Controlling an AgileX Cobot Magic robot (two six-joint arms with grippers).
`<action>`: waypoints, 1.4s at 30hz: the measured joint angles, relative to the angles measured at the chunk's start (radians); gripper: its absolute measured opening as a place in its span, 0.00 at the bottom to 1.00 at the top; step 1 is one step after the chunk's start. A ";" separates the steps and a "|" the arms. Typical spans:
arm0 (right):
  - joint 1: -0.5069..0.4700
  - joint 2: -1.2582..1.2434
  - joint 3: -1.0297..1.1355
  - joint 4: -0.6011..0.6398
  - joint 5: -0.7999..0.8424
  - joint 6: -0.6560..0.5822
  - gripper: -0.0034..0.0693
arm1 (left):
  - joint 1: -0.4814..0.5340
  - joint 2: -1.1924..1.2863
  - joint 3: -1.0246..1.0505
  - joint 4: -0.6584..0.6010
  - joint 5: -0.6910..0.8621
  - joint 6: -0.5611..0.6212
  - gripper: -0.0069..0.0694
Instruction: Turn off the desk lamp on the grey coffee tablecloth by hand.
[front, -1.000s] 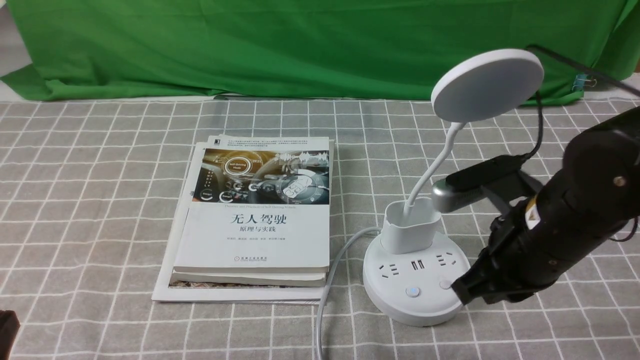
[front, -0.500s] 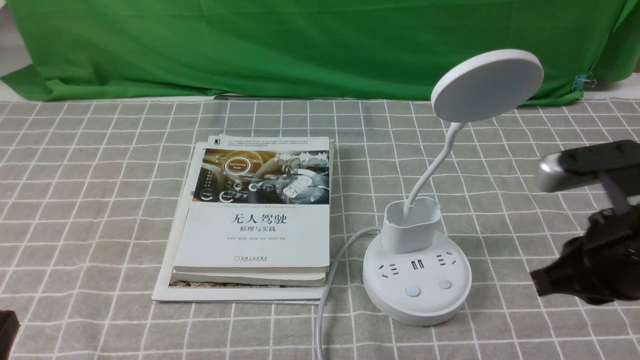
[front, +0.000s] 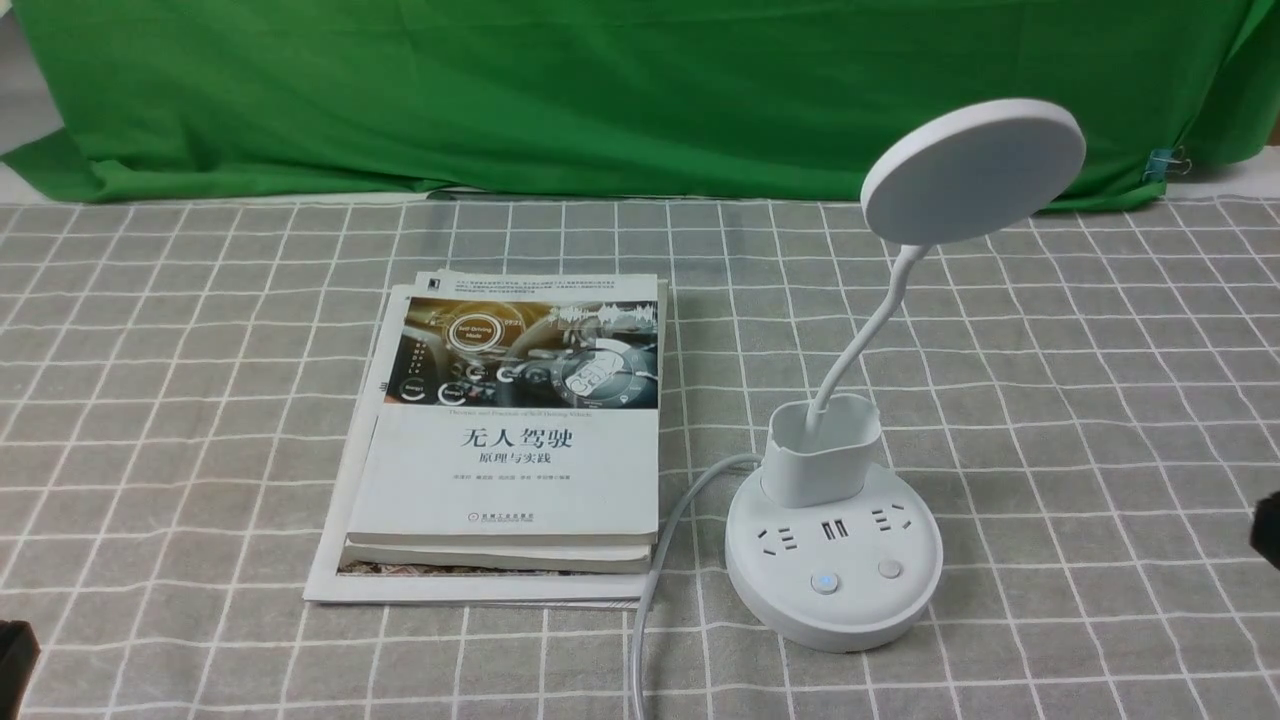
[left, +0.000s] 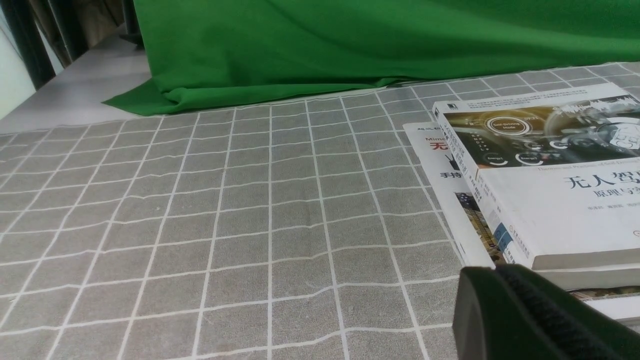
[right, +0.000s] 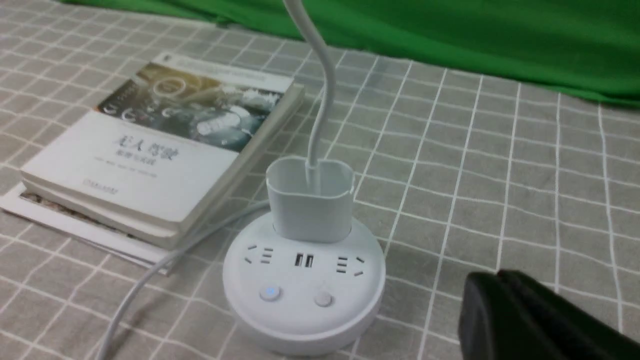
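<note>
From my station I see a smooth, satin white plastic lamp (front: 833, 570), a matt, woven grey tablecloth (front: 200, 400), paper books (front: 505, 480) with a sleek cover, and soft green cloth (front: 600, 90).

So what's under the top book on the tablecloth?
Under the top book there's another book, and beneath both a wider white-edged printed sheet or booklet. Most of their faces are covered, so their titles can't be read.

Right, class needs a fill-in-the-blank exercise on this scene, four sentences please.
The backdrop is coloured ____.
The lamp's head is ____ in shape.
The tablecloth is coloured ____.
The two round buttons sit on the lamp's ____.

Missing words: green; round; grey; base
</note>
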 joint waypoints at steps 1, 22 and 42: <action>0.000 -0.015 0.002 0.000 0.000 0.000 0.09 | 0.000 0.000 0.000 0.000 0.000 0.000 0.09; 0.001 -0.050 0.006 0.000 -0.007 0.000 0.16 | 0.000 0.000 0.000 0.000 0.000 0.000 0.09; -0.332 -0.356 0.039 0.000 -0.037 0.001 0.22 | 0.000 0.000 0.000 0.000 0.000 0.000 0.09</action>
